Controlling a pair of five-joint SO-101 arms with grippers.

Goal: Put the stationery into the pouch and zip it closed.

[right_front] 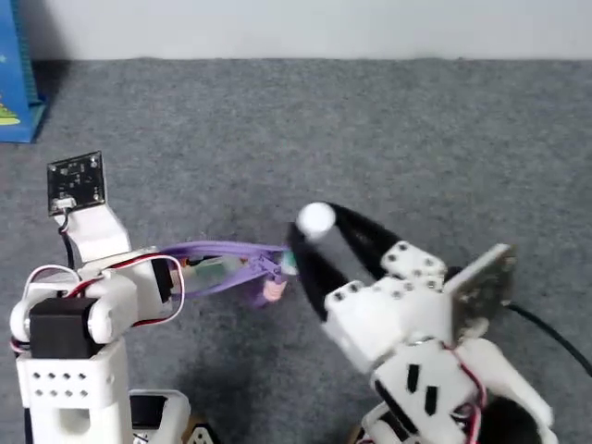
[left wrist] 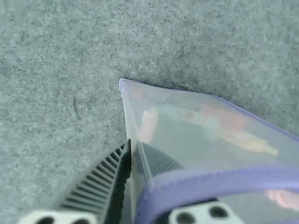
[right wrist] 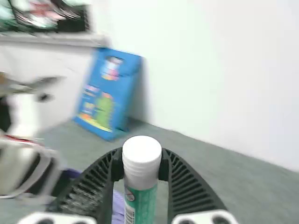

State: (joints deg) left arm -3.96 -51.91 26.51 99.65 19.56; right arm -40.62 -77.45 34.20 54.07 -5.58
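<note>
A clear pouch (right_front: pixel 222 268) with a purple zip edge hangs above the grey mat, its left end pinched in my left gripper (right_front: pixel 169 277). Through the pouch wall (left wrist: pixel 205 140) I see pink, green and yellow stationery inside. My left gripper (left wrist: pixel 133 161) is shut on the pouch's edge. My right gripper (right_front: pixel 310 242) is shut on a glue stick (right_front: pixel 314 219) with a white cap and green body, held at the pouch's right end. The right wrist view has the glue stick (right wrist: pixel 141 172) upright between the black fingers (right wrist: pixel 183 186).
A blue box (right_front: pixel 17 83) leans at the far left by the wall, also the blue box (right wrist: pixel 106 93) in the right wrist view. A grey mat (right_front: pixel 388 139) covers the table, with free room behind the arms.
</note>
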